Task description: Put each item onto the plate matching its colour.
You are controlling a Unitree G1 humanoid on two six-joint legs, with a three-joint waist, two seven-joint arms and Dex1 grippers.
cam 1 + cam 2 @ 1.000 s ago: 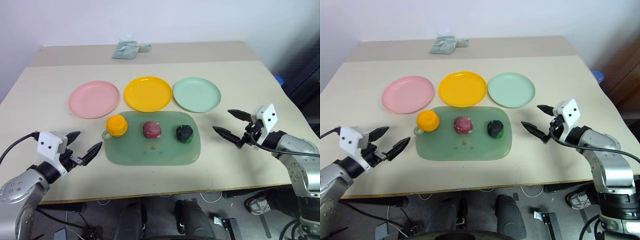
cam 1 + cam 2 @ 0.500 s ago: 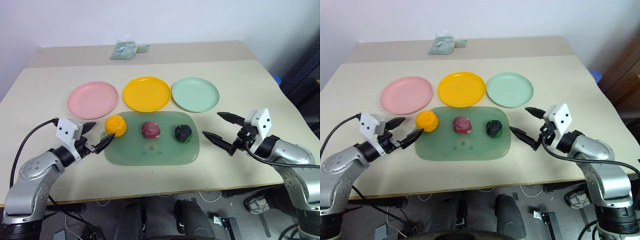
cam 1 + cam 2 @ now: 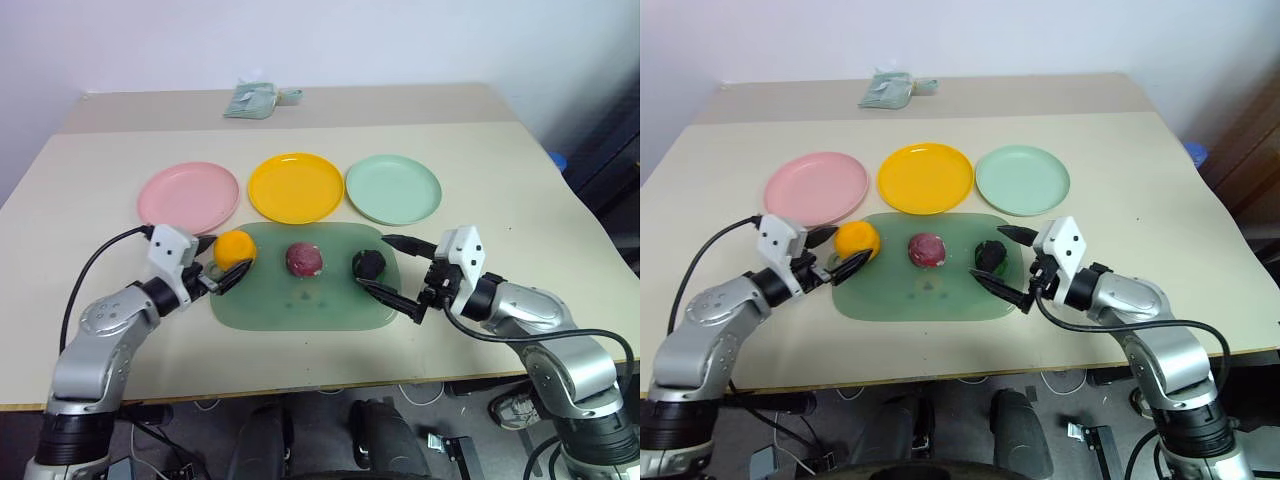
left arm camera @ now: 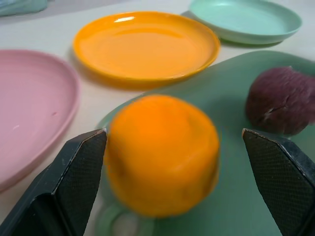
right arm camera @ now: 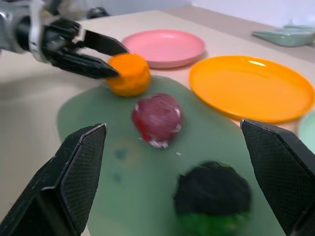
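Head stereo pair looking fwd and down over whole bench (image 3: 500, 180). Wrist cams low, close-up, facing inward over green mat (image 5: 147, 196); both sharing orange ball (image 4: 162, 152) and dark red ball (image 5: 157, 118).

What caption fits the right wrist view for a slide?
Open right gripper approaches the green-black ball on the mat; the left gripper brackets the orange ball.

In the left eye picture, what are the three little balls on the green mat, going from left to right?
orange ball → dark red ball → dark green-black ball, all on the green mat.
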